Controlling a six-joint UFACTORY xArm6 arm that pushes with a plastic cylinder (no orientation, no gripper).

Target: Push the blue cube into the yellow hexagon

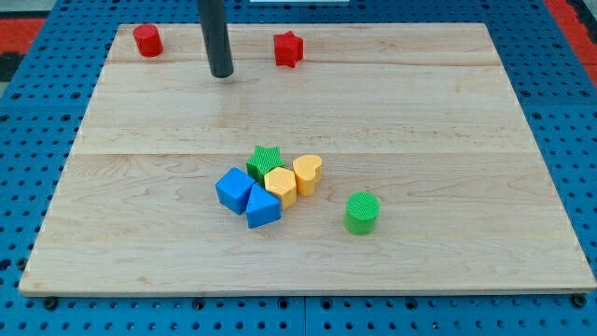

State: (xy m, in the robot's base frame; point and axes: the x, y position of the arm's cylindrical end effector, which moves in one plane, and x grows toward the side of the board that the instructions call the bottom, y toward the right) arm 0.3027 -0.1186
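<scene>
blue cube (233, 189) — well below my tip (221, 75)

Red cylinder (147, 40), red star (289, 49), green star (266, 159), yellow heart (308, 175), blue triangular block (262, 207), green cylinder (362, 212), wooden board (448, 121)

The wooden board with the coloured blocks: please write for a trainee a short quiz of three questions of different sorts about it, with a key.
1. True or false: my tip touches the blue cube.
2. Which block stands alone toward the view's bottom right? A) the green cylinder B) a blue cylinder C) a yellow star
3. Fill in: the yellow hexagon has the green star on its upper left and the yellow ____ on its right.

Key: 1. False, it is far toward the view's top, between the two red blocks. 2. A. 3. heart.
</scene>
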